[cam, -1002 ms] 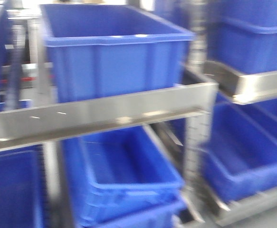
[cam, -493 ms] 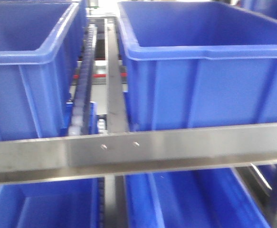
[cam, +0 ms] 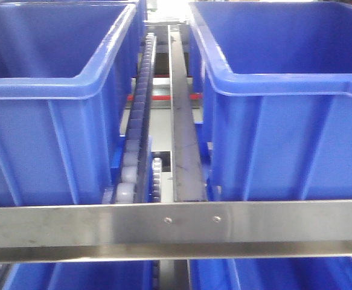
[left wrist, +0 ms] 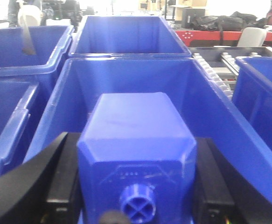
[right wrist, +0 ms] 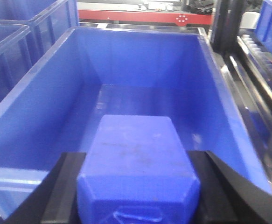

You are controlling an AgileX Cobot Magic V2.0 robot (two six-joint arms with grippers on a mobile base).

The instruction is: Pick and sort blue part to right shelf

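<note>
— What has changed for us in the last second?

— The front view has swung. A second ago we looked at the racking slantwise; now we face it square. Two large open blue plastic bins, the left bin (cam: 43, 139) and the right bin (cam: 284, 145), sit behind the brushed steel shelf rail (cam: 176, 229), with the grey roller track (cam: 136, 139) running between them. We judge that we have lined up with the shelf.

— And what lies under our arms?

— Ahead of and below the right gripper (right wrist: 138, 196) is a deep blue bin (right wrist: 140, 60) with a bare floor. Ahead of and below the left gripper (left wrist: 136, 186) is another long blue bin (left wrist: 131, 77). We cannot tell from the wrist views which shelf either belongs to.

— Are our hands full?

— Both are. The right gripper's black jaws are clamped on the blue part (right wrist: 136, 154), a small solid deep-blue block with sloped shoulders and a flat rectangular cap facing the camera. It hangs over the near end of that bin. The left gripper's jaws are clamped on the blue knobbed block (left wrist: 136, 135), which has a round cross-marked knob, so it is not our part.

— So where does that leave the task?

— The pick looks done. If this bin is on the right shelf, what remains is to lower the part and let go.
</note>
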